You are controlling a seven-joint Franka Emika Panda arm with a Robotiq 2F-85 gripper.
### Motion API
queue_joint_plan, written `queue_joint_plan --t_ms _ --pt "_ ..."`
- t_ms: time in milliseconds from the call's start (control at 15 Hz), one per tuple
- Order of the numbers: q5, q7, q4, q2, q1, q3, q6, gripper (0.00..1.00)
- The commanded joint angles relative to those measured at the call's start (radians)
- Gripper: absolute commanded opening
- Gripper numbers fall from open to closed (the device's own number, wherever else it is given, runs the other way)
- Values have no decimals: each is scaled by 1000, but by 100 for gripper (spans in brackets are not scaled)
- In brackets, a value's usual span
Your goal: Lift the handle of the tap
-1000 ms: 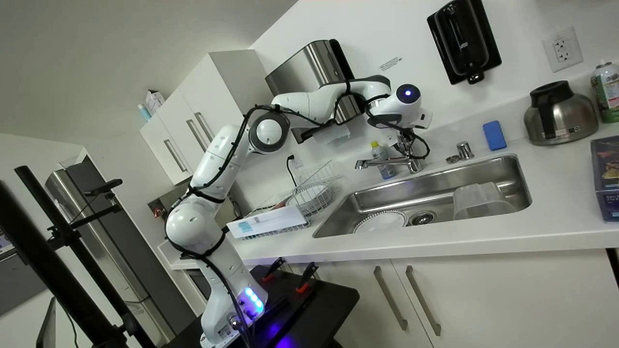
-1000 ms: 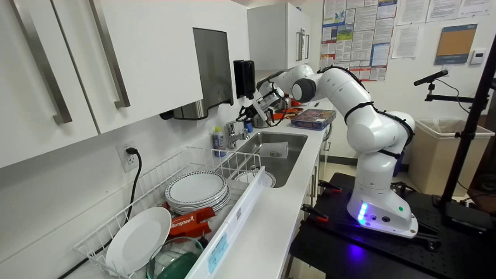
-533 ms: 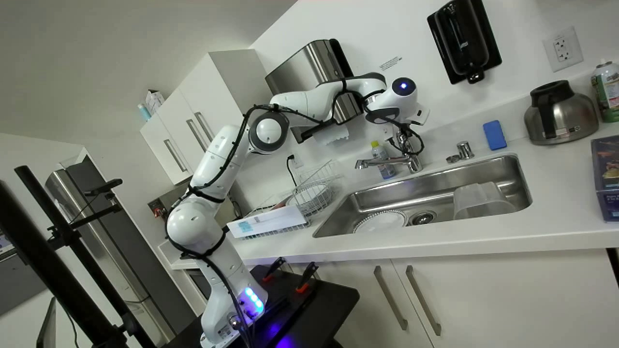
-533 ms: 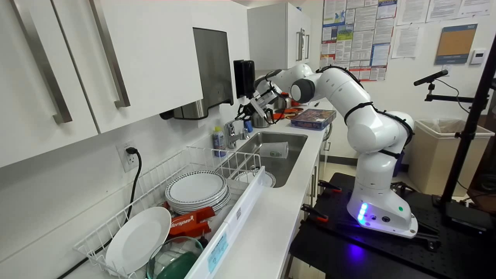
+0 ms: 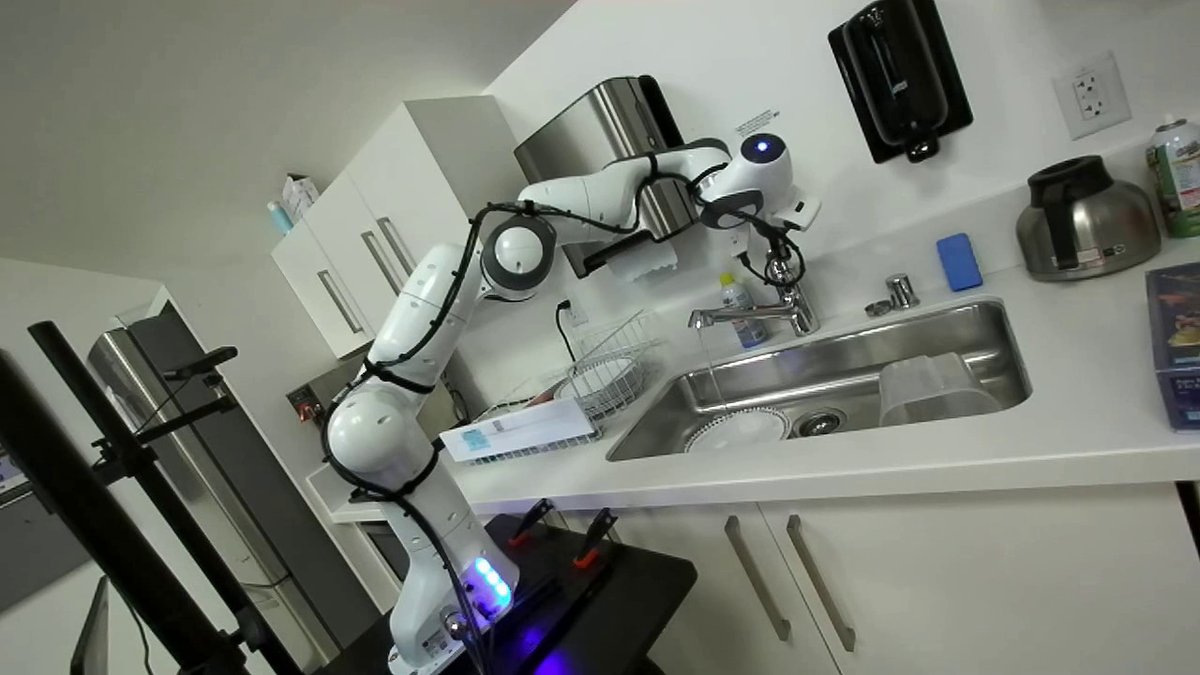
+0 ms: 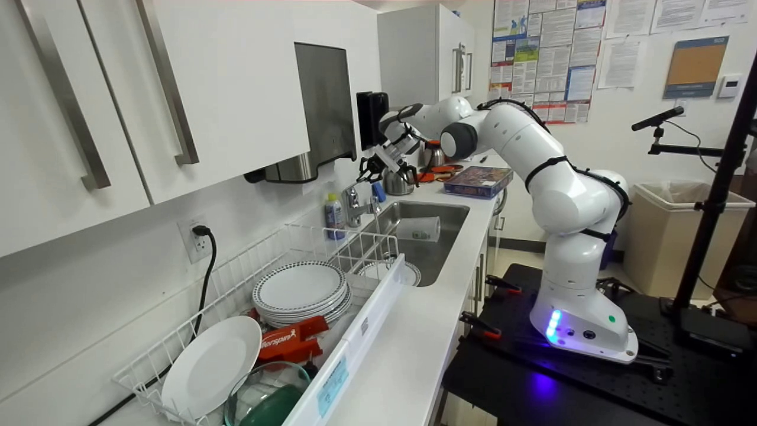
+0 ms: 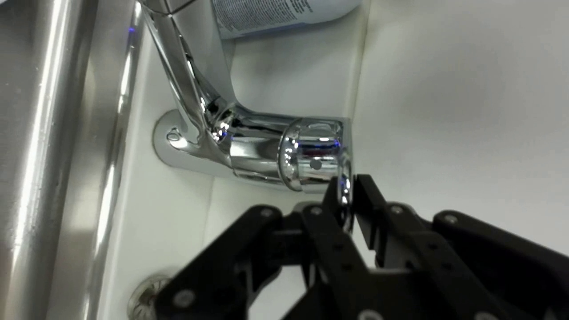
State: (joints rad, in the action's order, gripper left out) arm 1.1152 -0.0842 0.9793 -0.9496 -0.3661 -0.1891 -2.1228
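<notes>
The chrome tap (image 5: 798, 314) stands behind the sink and also shows in an exterior view (image 6: 353, 213) and in the wrist view (image 7: 258, 151). Its thin chrome handle (image 7: 345, 178) tops the upright body in the wrist view. My gripper (image 7: 347, 189) is shut on the handle, with one black finger on each side of it. In an exterior view the gripper (image 6: 364, 174) is at the top of the tap; in another the cable loop partly hides the fingers and handle. A thin stream of water (image 5: 710, 366) runs from the spout into the sink.
A spray bottle (image 5: 741, 314) stands close behind the tap. A stubby chrome fitting (image 5: 901, 291) is beside it. The sink (image 5: 1008, 347) holds a plate (image 5: 736, 429) and a clear plastic container (image 5: 923, 386). A dish rack (image 6: 195, 349) is nearby. A steel dispenser (image 5: 600, 122) hangs on the wall.
My hand has moved up and to the left in both exterior views, staying at the handle. Water now runs from the spout; none showed in the earlier frames.
</notes>
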Motion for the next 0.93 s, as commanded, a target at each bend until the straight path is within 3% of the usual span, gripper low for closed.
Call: queue_joint_plan --t_ms 0,733,800,867 --pt "-38 -90 -16 47 10 -36 25 3" --pt "-90 -171 -70 45 18 -75 57 3" --pt "-91 -168 -74 48 17 -80 59 38" --pt "-89 -162 -76 54 15 -80 63 39"
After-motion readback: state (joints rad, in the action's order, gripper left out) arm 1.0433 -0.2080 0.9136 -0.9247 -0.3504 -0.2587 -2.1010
